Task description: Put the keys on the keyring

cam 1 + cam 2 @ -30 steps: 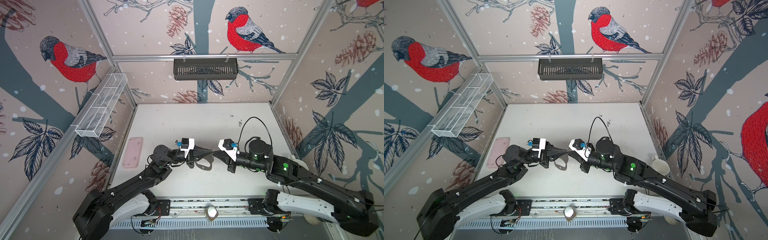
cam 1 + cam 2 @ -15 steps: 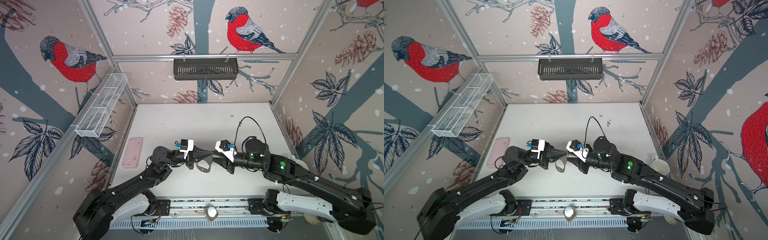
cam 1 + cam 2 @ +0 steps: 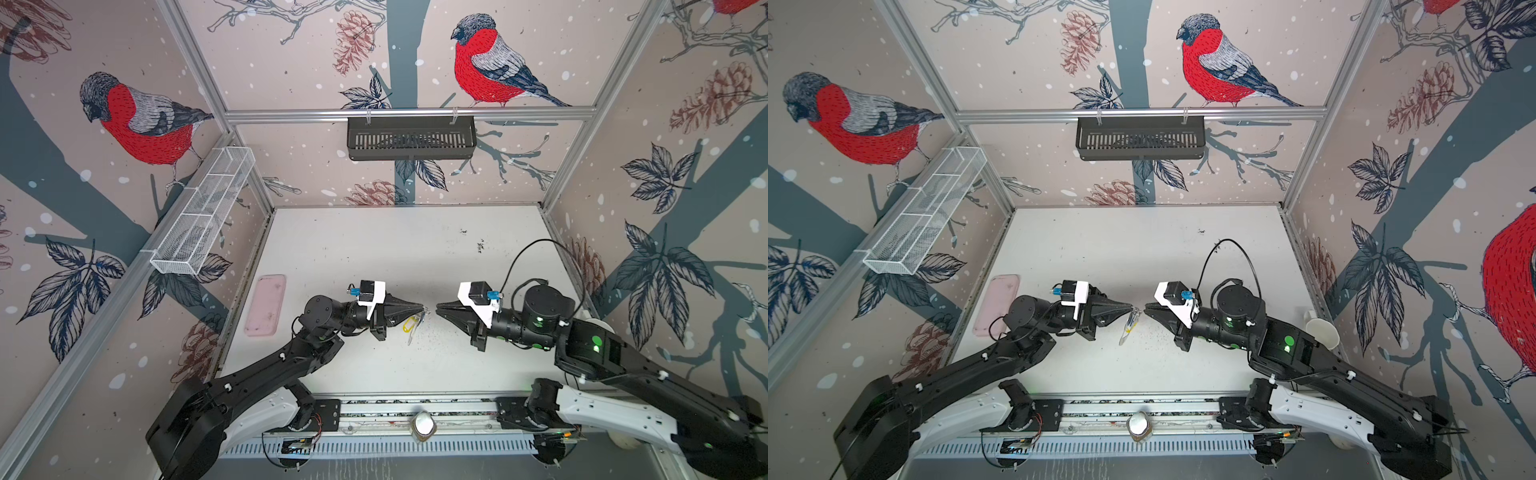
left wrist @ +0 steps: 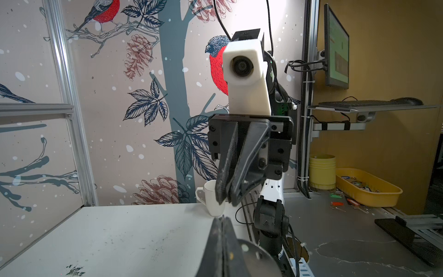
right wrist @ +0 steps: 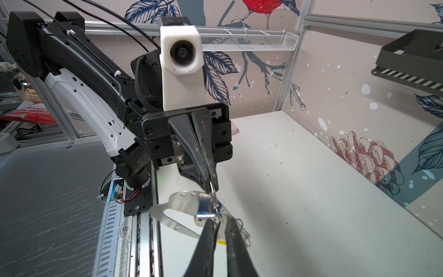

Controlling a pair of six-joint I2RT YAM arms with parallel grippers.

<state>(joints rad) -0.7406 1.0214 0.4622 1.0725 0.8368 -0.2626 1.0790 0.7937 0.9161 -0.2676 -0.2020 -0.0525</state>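
Looks to us like this one's basically at the finish line. The left hand [image 3: 423, 309] is clamped shut on the keyring [image 5: 187, 199], pinching a little ring [image 5: 212, 189] on its edge, so the whole plate dangles in the air above the bench [image 3: 374, 249] instead of lying on it.

In the right wrist view the blue-tag key [image 5: 205, 208] hangs right against the plate, just under that pinch. In a top view the yellow-tag key [image 3: 410, 325] dangles from the same bunch, just below the left hand's tips. We can't spot any loose key on the bench, so our guess is both keys are on. Whether the yellow one is properly threaded or only caught up in the bunch, we honestly can't tell, it's too small.

The right hand [image 3: 437, 309] is slightly open and holding nothing. In both top views it sits tip to tip with the left hand, with a small gap between it and the bunch, so it's just beside the keyring and not touching it.

What's left, as far as we can judge: maybe a check that both keys sit properly, then setting the keyring down.
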